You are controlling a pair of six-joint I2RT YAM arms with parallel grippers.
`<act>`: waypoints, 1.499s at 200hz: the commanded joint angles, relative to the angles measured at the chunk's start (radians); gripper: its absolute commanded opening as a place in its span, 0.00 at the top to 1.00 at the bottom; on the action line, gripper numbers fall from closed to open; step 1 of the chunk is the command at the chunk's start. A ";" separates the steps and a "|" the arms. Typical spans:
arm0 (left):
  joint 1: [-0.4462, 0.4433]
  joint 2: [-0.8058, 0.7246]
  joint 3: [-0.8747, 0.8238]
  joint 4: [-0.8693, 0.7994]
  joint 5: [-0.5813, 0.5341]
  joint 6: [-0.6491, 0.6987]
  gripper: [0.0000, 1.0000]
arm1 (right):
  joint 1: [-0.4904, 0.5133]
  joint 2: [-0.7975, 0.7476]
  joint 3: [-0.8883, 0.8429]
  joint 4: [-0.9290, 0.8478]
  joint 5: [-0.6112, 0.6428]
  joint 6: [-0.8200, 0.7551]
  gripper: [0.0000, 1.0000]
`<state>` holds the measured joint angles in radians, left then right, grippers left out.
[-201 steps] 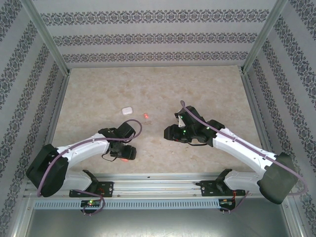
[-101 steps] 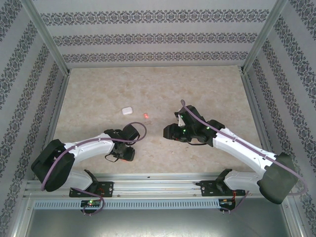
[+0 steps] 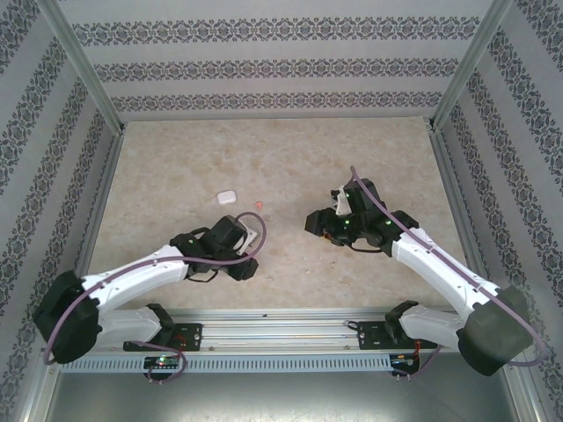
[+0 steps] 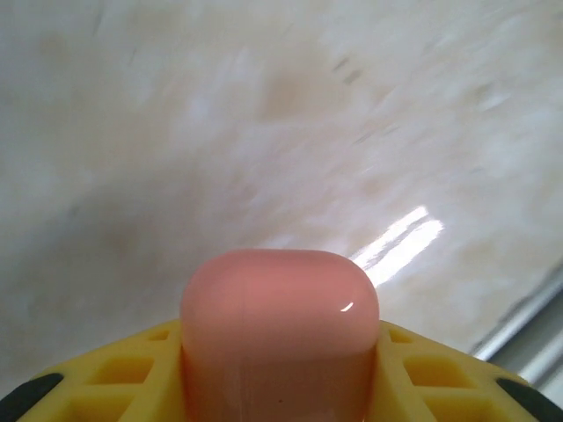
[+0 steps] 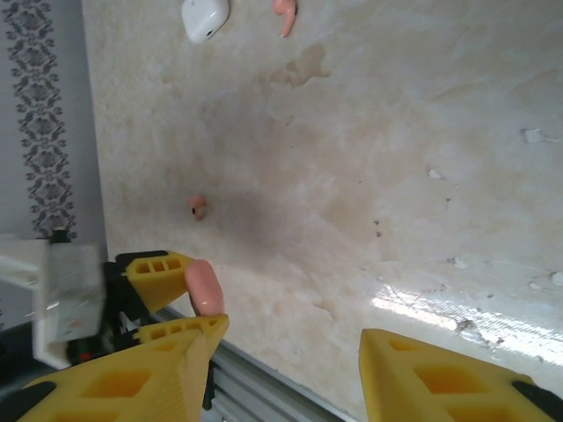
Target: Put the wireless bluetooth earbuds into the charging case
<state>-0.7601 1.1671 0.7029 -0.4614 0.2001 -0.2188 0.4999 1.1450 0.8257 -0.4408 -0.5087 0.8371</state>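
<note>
A pink charging case sits clamped between the yellow fingers of my left gripper, which is shut on it. The right wrist view shows the same grip from the side, with the pink case held well above the table. My left gripper is near the front middle of the table. One salmon earbud lies close beyond the case, and another salmon earbud lies farther back. My right gripper is open with nothing between its fingers.
A shut white charging case lies left of the far salmon earbud. The metal rail runs along the table's near edge, close behind the left gripper. Patterned walls enclose the table on three sides.
The left gripper closed on the pink case and moved right with it. The right gripper shifted a little right and back.
</note>
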 commanded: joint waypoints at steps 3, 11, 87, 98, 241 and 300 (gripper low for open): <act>-0.016 -0.075 0.030 0.127 0.109 0.179 0.71 | 0.012 0.005 0.038 0.013 -0.097 -0.020 0.51; -0.016 -0.093 0.035 0.146 0.130 0.209 0.71 | 0.025 0.014 0.050 0.013 -0.106 -0.025 0.51; -0.017 -0.086 0.114 0.190 0.226 0.318 0.73 | 0.144 0.146 0.194 -0.029 -0.196 -0.107 0.49; -0.016 -0.083 0.119 0.195 0.231 0.318 0.73 | 0.150 0.161 0.206 -0.039 -0.200 -0.117 0.49; -0.016 -0.053 0.143 0.217 0.223 0.333 0.73 | 0.183 0.232 0.239 -0.042 -0.258 -0.141 0.55; -0.016 -0.055 0.145 0.222 0.212 0.334 0.71 | 0.186 0.233 0.242 -0.033 -0.271 -0.138 0.81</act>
<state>-0.7643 1.1156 0.8124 -0.2909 0.4068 0.0948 0.6769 1.3689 1.0473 -0.4671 -0.7612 0.7074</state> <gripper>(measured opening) 0.418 0.222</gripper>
